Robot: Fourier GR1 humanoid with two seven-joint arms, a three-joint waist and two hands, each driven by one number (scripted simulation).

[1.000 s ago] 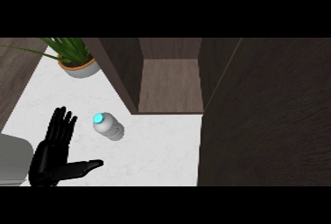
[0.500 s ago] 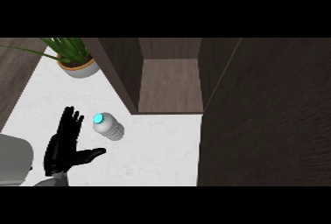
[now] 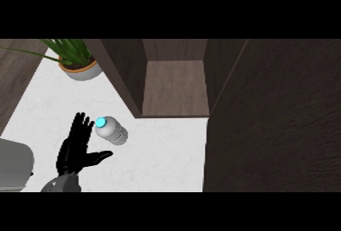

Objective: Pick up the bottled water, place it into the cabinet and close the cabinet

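Observation:
The bottled water (image 3: 112, 131) stands upright on the white counter (image 3: 160, 149), clear with a cyan cap. My left hand (image 3: 75, 152) is open just left of it, fingers straight and pointing away from me, thumb spread out below the bottle. The fingertips are right beside the cap; I cannot tell if they touch. Behind the bottle to the right, the cabinet (image 3: 174, 85) stands open and shows a bare wooden shelf. Its dark door (image 3: 273, 117) is swung out and fills the right side. My right hand is out of sight.
A potted plant (image 3: 78, 65) stands at the back left of the counter. A grey rounded object (image 3: 13, 167) sits at the lower left edge, next to my forearm. The cabinet's side wall (image 3: 123, 72) rises just behind the bottle.
My left hand has moved right and forward, closing in on the bottle's left side. The bottle and cabinet door have not moved.

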